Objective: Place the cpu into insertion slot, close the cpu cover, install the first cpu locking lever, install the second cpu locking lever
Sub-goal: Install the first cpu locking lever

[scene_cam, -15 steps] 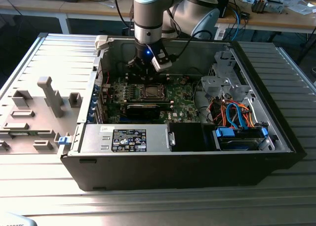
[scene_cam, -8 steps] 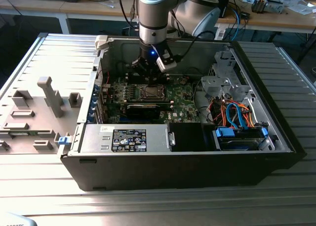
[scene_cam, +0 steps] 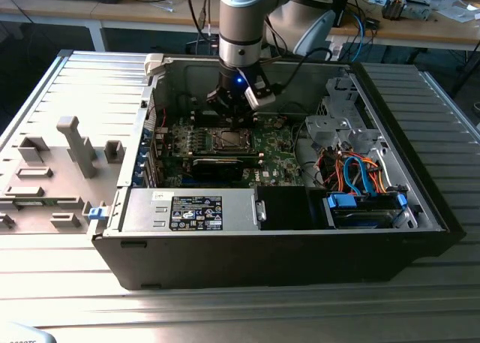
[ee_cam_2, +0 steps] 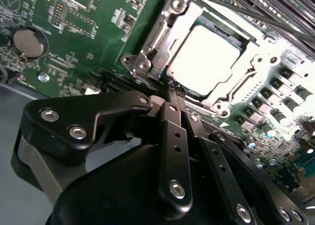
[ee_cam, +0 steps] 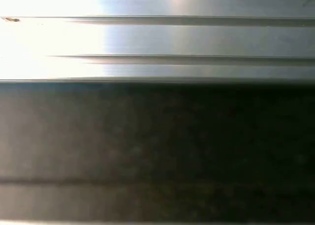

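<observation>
Gripper [ee_cam_2: 173, 89] fingers clenched together, holding nothing, tips at the rim of the cpu cover [ee_cam_2: 162, 35]. Just beyond the tips: cpu [ee_cam_2: 206, 60] seated in the insertion slot [ee_cam_2: 147, 91] (cover down over it).

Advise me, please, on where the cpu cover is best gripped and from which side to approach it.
Probably the thin rim of the cpu cover, at the edge nearest the gripper, coming down from above. In the second wrist view the cover lies flat around the cpu, so its broad face offers nothing to pinch. Only the bent edge lip seems to.
</observation>
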